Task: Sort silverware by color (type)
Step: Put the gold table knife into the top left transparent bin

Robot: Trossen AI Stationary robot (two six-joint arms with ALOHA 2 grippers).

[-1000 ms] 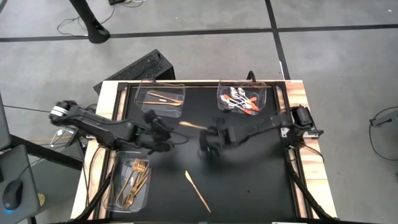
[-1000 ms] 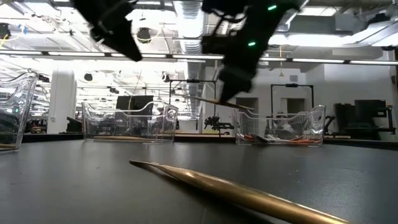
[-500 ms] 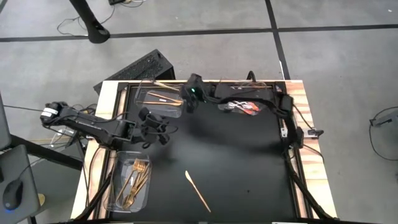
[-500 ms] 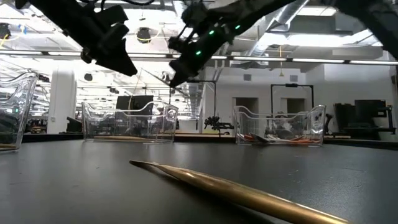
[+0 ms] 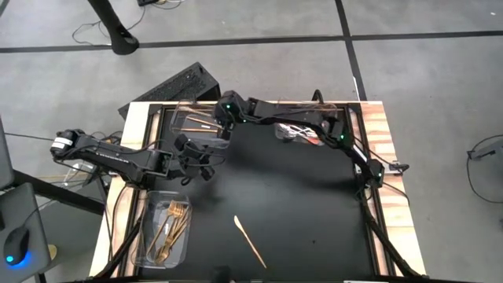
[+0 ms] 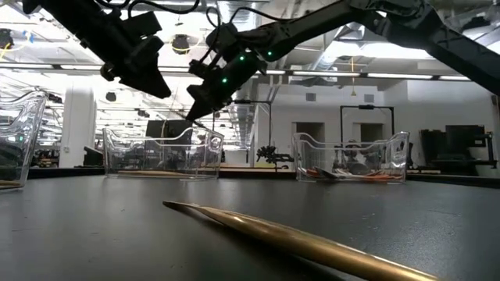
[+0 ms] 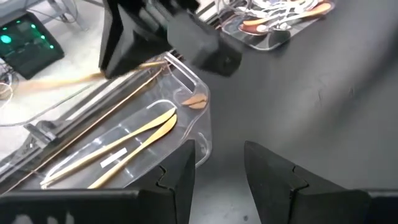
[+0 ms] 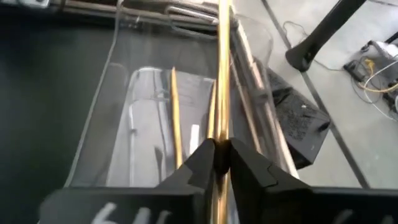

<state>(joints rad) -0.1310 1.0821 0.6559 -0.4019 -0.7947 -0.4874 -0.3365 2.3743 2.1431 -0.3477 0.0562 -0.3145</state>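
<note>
My right gripper (image 5: pixel 222 119) (image 8: pixel 219 149) hovers over the clear knife tray (image 5: pixel 203 123) (image 8: pixel 149 118) at the table's far left, shut on a slim gold knife (image 8: pixel 221 68) (image 6: pixel 194 114). Two gold knives (image 7: pixel 127 140) lie flat in that tray. My left gripper (image 5: pixel 196 155) (image 7: pixel 217 168) is open and empty, just off the tray's near right corner. Another gold knife (image 5: pixel 250 241) (image 6: pixel 297 238) lies flat on the black table near the front. Gold forks fill the near-left tray (image 5: pixel 165 232). Orange-handled spoons sit in the far-right tray (image 5: pixel 306 130) (image 7: pixel 280 18). My right gripper pinches the gold knife's shaft (image 8: pixel 220 134) between its two fingers (image 8: pixel 199 163). The knife lies across the fingertips and juts out on both sides. The fingers slant down from the table's right toward the left. The knife is lifted clear above the knife tray.
The right arm (image 5: pixel 314 126) stretches across the far edge, partly over the spoon tray. The black mat (image 5: pixel 299 212) is bare in its middle and right. A black box lies beyond the table's far left corner, and wooden rails (image 5: pixel 130 157) border the mat.
My right gripper, shut on the gold knife, has swung from the table's middle toward the far left corner and now stands over the knife tray. The knife travelled with it, lifted clear throughout.
</note>
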